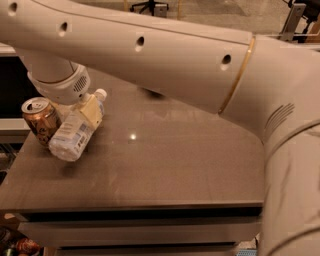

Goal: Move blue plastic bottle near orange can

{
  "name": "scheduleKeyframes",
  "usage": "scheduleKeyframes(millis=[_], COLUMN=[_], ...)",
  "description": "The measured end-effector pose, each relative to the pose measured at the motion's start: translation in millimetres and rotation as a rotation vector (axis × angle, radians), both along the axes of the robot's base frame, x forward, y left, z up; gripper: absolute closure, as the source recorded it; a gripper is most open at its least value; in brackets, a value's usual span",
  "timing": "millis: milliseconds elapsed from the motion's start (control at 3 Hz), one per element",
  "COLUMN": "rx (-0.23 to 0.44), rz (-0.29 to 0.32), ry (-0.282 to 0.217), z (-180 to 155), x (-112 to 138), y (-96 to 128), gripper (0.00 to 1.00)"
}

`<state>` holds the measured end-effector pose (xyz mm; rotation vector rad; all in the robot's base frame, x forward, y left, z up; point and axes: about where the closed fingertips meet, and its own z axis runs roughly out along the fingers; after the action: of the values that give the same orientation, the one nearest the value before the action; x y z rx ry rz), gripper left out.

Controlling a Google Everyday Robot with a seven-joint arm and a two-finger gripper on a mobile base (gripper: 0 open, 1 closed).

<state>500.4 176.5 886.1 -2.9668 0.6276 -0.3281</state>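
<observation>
Placing step: at the tabletop's [190, 160] left edge, the gripper [80, 116] holds the tilted blue plastic bottle [69, 139] in its fingers [92, 109], just beside the orange can [41, 121]. Next it should lower and release gently.

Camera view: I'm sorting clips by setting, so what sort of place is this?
Probably an office: a swivel chair base shows on the floor behind the grey table. The hand holds the bottle, tilted, beside the can at the table's left edge.
</observation>
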Motion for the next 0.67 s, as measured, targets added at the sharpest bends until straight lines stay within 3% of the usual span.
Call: scheduleKeyframes(millis=[333, 667], rx=[0.002, -0.002], rz=[-0.005, -0.024], ry=[0.011, 0.017], z=[-8.1, -14.3], x=[-1.1, -0.5], y=[5.6, 8.9], gripper=[1.0, 0.82])
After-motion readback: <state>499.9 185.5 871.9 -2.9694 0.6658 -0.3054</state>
